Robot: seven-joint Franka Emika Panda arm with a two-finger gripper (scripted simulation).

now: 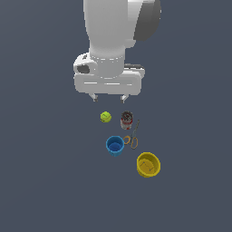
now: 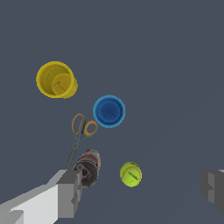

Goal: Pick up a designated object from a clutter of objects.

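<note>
The yellow-green tennis ball point(image 1: 105, 117) lies on the dark floor, at the exterior view's left of the dark-topped can point(image 1: 126, 120). It also shows in the wrist view point(image 2: 131, 174), between the two fingers. My gripper point(image 1: 108, 98) hangs above the ball and can, open and empty, its fingertips point(image 1: 94, 97) clear of the floor. In the wrist view the gripper point(image 2: 142, 192) has one finger point(image 2: 70, 192) over the can point(image 2: 88, 166). The blue cup point(image 1: 115, 145), orange-handled scissors point(image 1: 132, 137) and yellow bowl point(image 1: 148, 164) lie nearer the camera.
In the wrist view the blue cup point(image 2: 109, 111), scissors point(image 2: 81, 131) and yellow bowl point(image 2: 55, 79) stand apart from the ball. The floor point(image 1: 45, 172) is a plain dark grey surface all around.
</note>
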